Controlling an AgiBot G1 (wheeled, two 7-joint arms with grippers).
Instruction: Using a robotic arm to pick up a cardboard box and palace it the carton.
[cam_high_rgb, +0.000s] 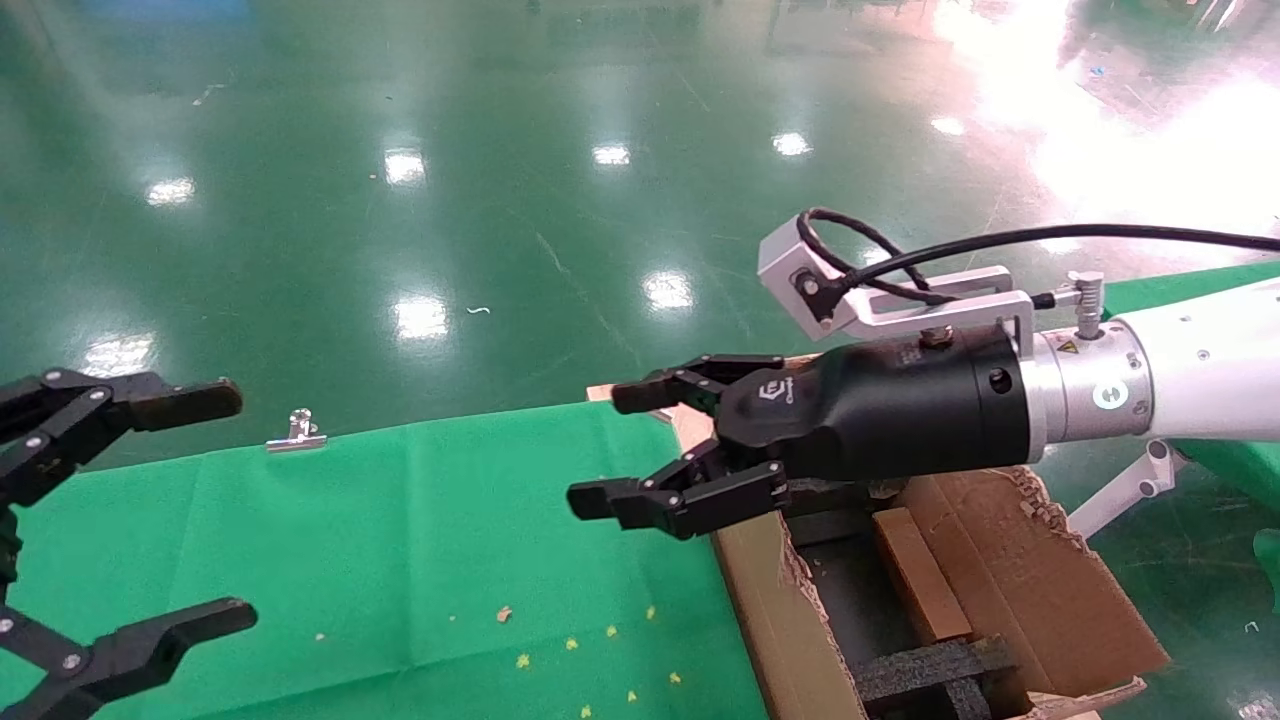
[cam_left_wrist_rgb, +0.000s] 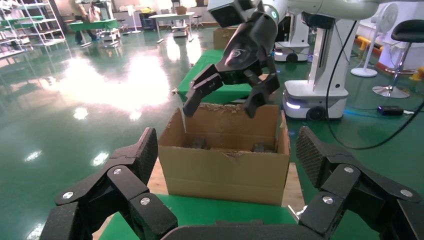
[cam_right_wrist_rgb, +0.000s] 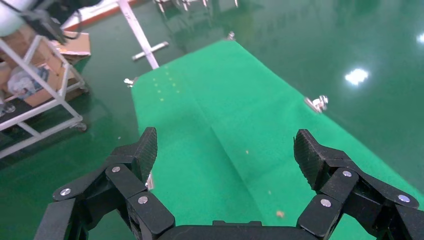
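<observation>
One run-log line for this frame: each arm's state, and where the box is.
right gripper: jaws open, empty, over the near rim of the carton | left gripper: jaws open, idle over the green cloth | cardboard box: inside carton

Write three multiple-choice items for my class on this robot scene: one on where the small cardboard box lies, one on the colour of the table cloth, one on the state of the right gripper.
1. Where is the small cardboard box?
A. On the cloth
B. Inside the carton
C. In the left gripper

2. What colour is the table cloth?
A. Green
B. White
C. Blue

3. How is the right gripper?
A. Shut on the box
B. Open and empty
C. Out of view

Answers:
1 B: the head view shows the box lying between the carton walls, beside black foam.
2 A: the cloth is green in every view.
3 B: its fingers are spread, with nothing between them, above the carton's near edge.
</observation>
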